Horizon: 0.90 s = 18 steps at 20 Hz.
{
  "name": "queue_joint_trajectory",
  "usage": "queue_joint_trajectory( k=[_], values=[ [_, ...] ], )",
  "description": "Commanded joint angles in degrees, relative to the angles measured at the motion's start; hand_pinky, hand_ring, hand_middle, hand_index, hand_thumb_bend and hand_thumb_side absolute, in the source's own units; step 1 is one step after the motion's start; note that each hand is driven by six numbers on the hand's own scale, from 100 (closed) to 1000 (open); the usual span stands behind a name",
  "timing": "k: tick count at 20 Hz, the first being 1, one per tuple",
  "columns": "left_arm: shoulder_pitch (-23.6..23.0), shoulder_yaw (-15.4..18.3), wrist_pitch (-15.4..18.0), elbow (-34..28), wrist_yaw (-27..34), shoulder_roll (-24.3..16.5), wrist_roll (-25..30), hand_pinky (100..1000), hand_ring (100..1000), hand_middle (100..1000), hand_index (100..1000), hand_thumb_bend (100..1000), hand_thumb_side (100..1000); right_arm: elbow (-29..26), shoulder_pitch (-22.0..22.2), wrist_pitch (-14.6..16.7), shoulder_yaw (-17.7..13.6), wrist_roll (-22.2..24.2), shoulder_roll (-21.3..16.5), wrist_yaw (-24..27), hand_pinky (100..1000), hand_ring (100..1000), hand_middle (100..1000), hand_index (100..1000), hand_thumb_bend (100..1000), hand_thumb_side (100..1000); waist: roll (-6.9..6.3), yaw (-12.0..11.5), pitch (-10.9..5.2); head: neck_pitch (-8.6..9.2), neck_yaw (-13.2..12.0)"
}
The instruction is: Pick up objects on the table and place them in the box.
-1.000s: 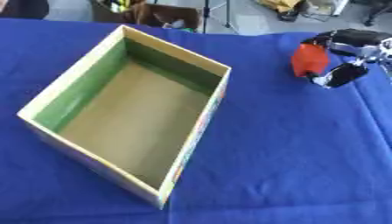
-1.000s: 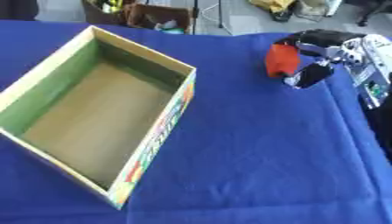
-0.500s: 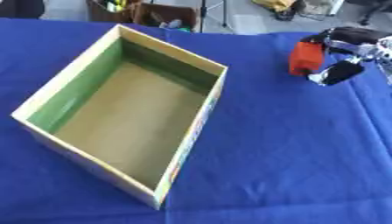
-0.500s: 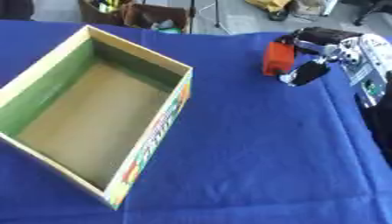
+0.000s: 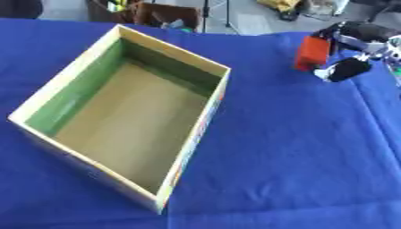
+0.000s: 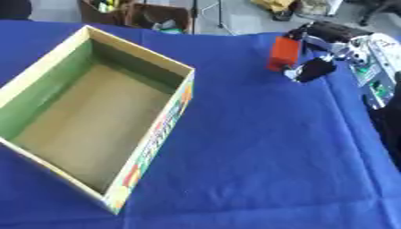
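An open cardboard box (image 5: 200,139) with a green inner wall lies at the left of the blue table, and nothing shows inside it. At the far right my right hand (image 6: 317,67) is curled around a small red-orange block (image 6: 282,53), fingers above it and thumb below, holding it just over the cloth. The block stands upright, roughly a hand's width to the right of the box's right corner. My left hand shows in neither view.
The blue cloth (image 5: 297,156) covers the whole table, with open room between the box and the right edge. Beyond the far edge stand a brown crate (image 5: 160,15) and floor clutter. My right forearm (image 6: 374,67) comes in along the right border.
The whole picture has drifted a little, so the camera moved. My right hand with the red block has edged slightly up and left; the box stays where it was.
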<state>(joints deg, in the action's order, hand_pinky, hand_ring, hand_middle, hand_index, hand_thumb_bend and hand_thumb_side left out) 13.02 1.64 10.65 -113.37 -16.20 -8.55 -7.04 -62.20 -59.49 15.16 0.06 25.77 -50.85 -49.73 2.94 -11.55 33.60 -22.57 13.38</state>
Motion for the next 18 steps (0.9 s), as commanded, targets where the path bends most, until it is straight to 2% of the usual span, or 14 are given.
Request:
queue_joint_trajectory(
  k=[1, 10, 11, 12, 18],
  values=[
    [-0.07, -0.01, -0.25, -1.22, -0.04, -0.43, 0.07, 318, 554, 623, 817, 100, 899, -1.17, -1.15, -0.42, -0.33, -0.29, -1.90, 1.21, 601, 583, 252, 255, 100, 461, 0.02, 0.24, -2.26, -0.11, 0.24],
    [-0.23, 0.10, -0.81, -1.22, 0.28, -0.52, 0.06, 319, 556, 623, 817, 100, 897, -3.76, -0.81, -0.32, 0.24, 0.55, -2.40, 5.17, 585, 567, 233, 249, 100, 472, 0.13, 0.92, -3.79, -1.17, -0.54],
    [-0.24, 0.15, -0.89, -1.22, 0.32, -0.55, 0.02, 320, 557, 623, 817, 100, 897, -4.53, -0.70, -0.34, 0.44, 0.68, -2.52, 5.87, 583, 564, 230, 249, 100, 553, 0.14, 1.03, -4.04, -1.40, -0.75],
    [-0.23, 0.17, -0.96, -1.22, 0.36, -0.59, -0.01, 320, 557, 623, 817, 100, 896, -5.34, -0.61, -0.45, 0.64, 0.81, -2.63, 6.57, 583, 562, 228, 248, 100, 474, 0.15, 1.12, -4.30, -1.61, -0.90],
    [-0.28, 0.29, -1.29, -1.22, 0.90, -0.87, -0.17, 323, 558, 624, 817, 100, 895, -10.03, -0.35, -2.77, 1.79, 1.43, -3.01, 9.27, 575, 553, 221, 246, 100, 478, 0.21, 1.28, -6.13, -2.73, -1.45]
  ],
)
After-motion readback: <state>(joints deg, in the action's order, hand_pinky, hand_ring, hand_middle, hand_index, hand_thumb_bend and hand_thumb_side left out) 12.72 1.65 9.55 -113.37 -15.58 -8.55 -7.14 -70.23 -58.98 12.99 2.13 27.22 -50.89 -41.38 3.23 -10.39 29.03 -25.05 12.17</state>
